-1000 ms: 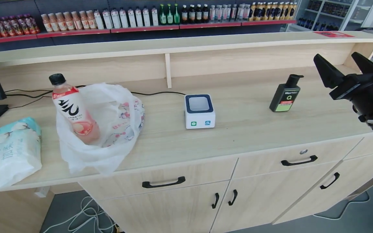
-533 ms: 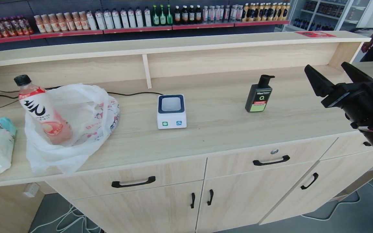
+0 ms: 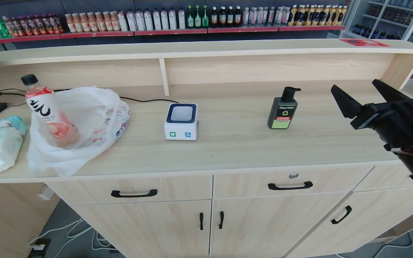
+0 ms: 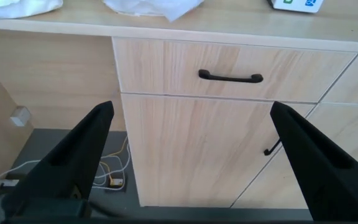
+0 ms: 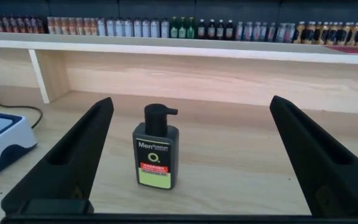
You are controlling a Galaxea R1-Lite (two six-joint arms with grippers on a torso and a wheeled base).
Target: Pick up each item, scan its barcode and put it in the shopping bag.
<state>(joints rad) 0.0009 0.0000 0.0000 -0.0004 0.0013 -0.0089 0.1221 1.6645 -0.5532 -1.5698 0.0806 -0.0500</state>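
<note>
bright, even light from above covers my tabletop (image 3: pixel 235 147); i see only short, soft shadows beside the pump bottle (image 3: pixel 282 111) and the scanner (image 3: pixel 180 122). the tabletop's straight edges bow near the head view's borders.

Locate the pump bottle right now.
Head view: the pump bottle stands upright on the counter, right of the scanner and left of the open right gripper, untouched.

Matt pale wood counter (image 3: pixel 235 143), thin glossy plastic bag (image 3: pixel 84 122), matt black pump bottle (image 3: pixel 282 109)
</note>
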